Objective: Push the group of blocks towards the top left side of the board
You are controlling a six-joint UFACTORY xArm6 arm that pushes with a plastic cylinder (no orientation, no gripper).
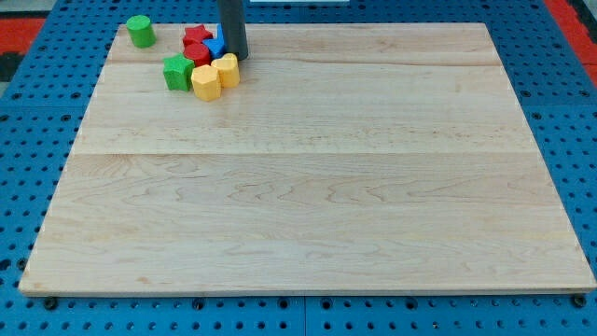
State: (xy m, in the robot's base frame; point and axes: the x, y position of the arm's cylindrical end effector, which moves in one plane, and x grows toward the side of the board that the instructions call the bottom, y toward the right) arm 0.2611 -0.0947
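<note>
A cluster of blocks sits near the board's top left: a red star [196,35], a second red block [198,54] just below it, a blue block [215,46] partly hidden by the rod, a green star-like block [176,72], a yellow hexagonal block [206,82] and a second yellow block [227,69]. A green cylinder [140,31] stands apart, further to the view's left. My tip [236,56] is at the cluster's right edge, touching or nearly touching the blue block and the yellow block below it.
The wooden board [308,187] lies on a blue perforated table [37,112]. Red areas show at the view's top corners.
</note>
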